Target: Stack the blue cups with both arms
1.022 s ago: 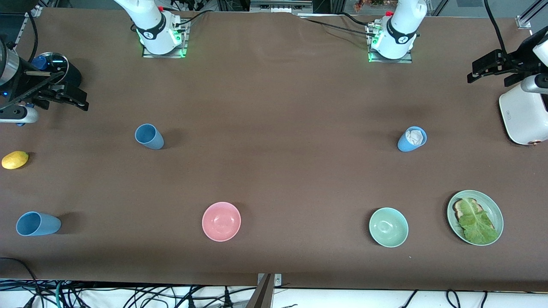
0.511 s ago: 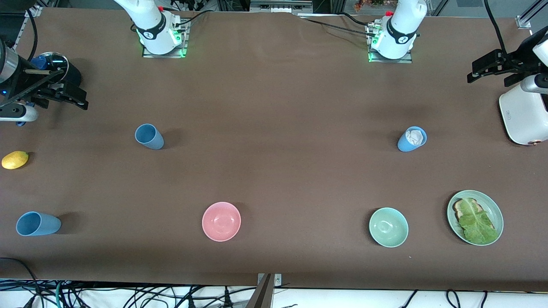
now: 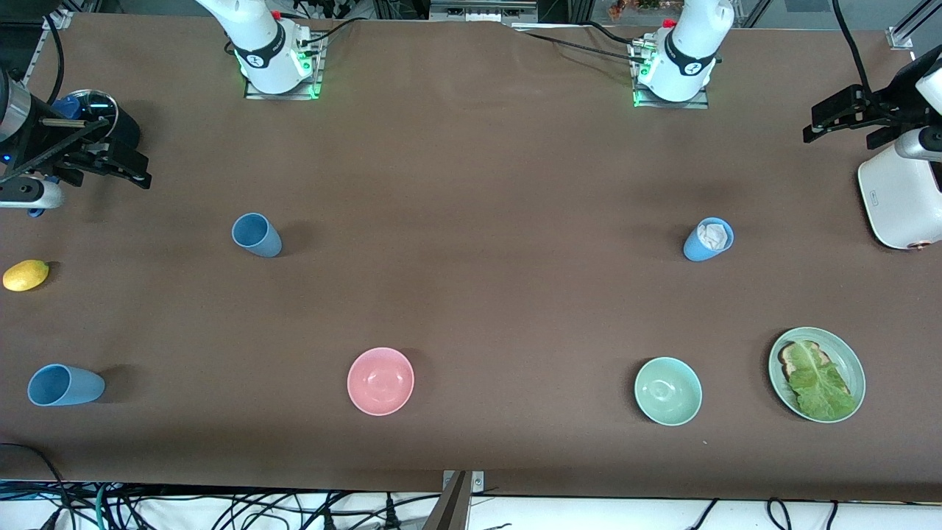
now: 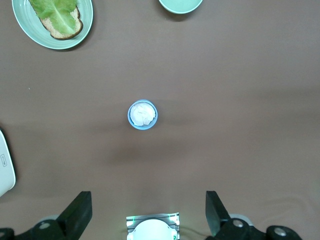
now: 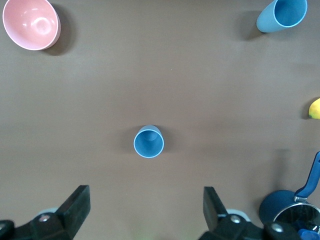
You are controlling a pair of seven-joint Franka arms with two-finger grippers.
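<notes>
Front view: a brown tabletop (image 3: 471, 184) carries three blue cups. A dull blue cup (image 3: 256, 235) stands upright toward the right arm's end. A sky-blue cup (image 3: 65, 385) stands nearer the camera at that same end, near the tabletop's edge. A third blue cup (image 3: 708, 239), with crumpled white paper inside, stands toward the left arm's end. A pink bowl (image 3: 380, 380) and a green bowl (image 3: 667, 391) sit nearer the camera than the dull and paper-filled cups. A green plate (image 3: 846, 353) with toast and lettuce lies beside the green bowl. A lemon (image 3: 26, 274) lies between the two cups at the right arm's end. The right gripper (image 3: 110, 165) hangs open in the air at the right arm's end, well apart from the dull cup. The left gripper (image 3: 846, 121) hangs open at the opposite end, beside a white toaster (image 3: 894, 199).

Left wrist view: the left gripper (image 4: 149, 215) is open and empty, its fingers (image 4: 77, 212) spread wide. The paper-filled cup (image 4: 143, 114) sits centred between them, far below.

Right wrist view: the right gripper (image 5: 147, 212) is open and empty. The dull cup (image 5: 149, 141) stands well below, in line with the gap. The sky-blue cup (image 5: 282, 15), pink bowl (image 5: 31, 24) and lemon (image 5: 314, 108) lie farther out.
</notes>
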